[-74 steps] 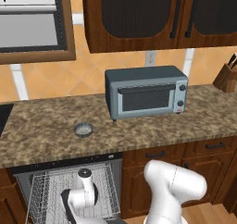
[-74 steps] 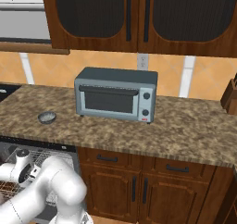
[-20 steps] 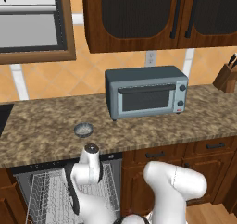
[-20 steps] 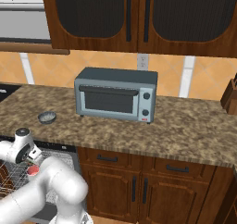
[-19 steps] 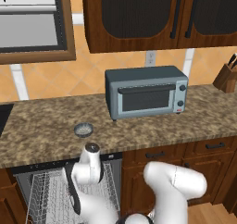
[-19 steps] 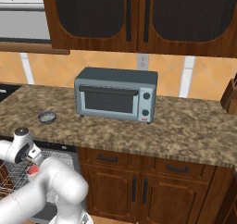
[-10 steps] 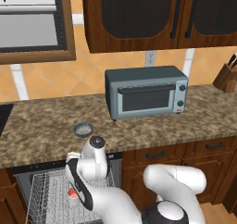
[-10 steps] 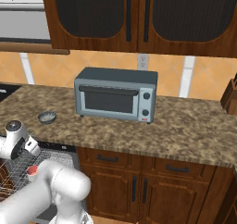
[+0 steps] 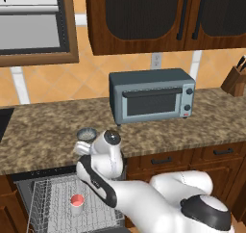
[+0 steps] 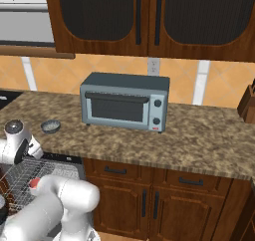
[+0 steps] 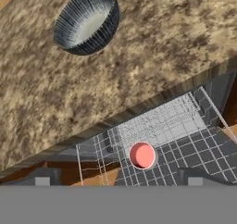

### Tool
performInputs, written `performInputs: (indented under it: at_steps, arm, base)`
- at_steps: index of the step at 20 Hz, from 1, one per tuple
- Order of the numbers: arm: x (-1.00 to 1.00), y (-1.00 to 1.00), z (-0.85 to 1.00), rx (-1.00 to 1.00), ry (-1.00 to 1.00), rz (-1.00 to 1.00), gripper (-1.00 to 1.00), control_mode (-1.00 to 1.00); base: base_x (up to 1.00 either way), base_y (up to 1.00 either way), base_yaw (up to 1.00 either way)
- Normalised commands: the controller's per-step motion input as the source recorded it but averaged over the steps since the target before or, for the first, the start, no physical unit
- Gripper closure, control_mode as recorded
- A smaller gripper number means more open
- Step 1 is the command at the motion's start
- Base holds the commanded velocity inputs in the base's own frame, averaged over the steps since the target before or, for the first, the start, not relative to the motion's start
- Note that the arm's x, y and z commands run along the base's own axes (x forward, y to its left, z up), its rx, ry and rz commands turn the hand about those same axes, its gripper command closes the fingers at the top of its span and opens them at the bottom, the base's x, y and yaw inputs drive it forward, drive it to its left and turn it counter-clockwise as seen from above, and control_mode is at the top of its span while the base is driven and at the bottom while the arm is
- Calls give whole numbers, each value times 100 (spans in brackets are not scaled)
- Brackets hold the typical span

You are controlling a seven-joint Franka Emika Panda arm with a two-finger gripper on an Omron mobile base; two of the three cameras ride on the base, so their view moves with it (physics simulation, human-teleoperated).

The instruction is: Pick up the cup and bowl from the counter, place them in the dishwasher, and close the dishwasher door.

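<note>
The dark grey bowl (image 9: pixel 87 134) (image 10: pixel 50 126) (image 11: pixel 88 21) sits on the speckled granite counter (image 9: pixel 43 131) near its front edge. My gripper (image 9: pixel 80 149) hovers just in front of and slightly above the bowl, over the counter's edge, open and holding nothing. Below it the dishwasher (image 9: pixel 29 176) stands open with its wire rack (image 9: pixel 50 198) (image 11: pixel 162 126) exposed. The white cup (image 9: pixel 76 202) (image 11: pixel 142 155) stands upright in the rack, pinkish-red inside facing up. The dishwasher door is partly in view, folded down beneath the rack.
A blue-grey toaster oven (image 9: pixel 151 96) (image 10: pixel 124 101) stands on the counter to the right of the bowl. A knife block (image 9: pixel 235 79) is at the far right. Dark wood cabinets hang above, and drawers (image 10: pixel 149 178) sit under the counter.
The arm has risen from over the dishwasher rack to counter height and swung toward the bowl. The cup stays in the rack. The gripper has remained open.
</note>
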Motion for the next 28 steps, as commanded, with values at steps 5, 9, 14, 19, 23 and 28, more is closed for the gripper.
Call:
performInputs:
  at_steps: [5,9,14,19,23,28]
  arm:
    - [0,-21,81,8,-2,-11,-100,-100]
    - [10,-31,65,5,12,-8,-100,-100]
    - [70,-18,21,-3,61,-3,-100,-100]
    - [56,-1,0,-6,63,0,-100,-100]
    - [28,0,-4,0,19,0,-100,-100]
    - [25,9,-35,-5,1,0,-100,-100]
  base:
    - [0,0,0]
    - [0,0,0]
    - [0,0,0]
    - [0,0,0]
    - [0,0,0]
    - [0,0,0]
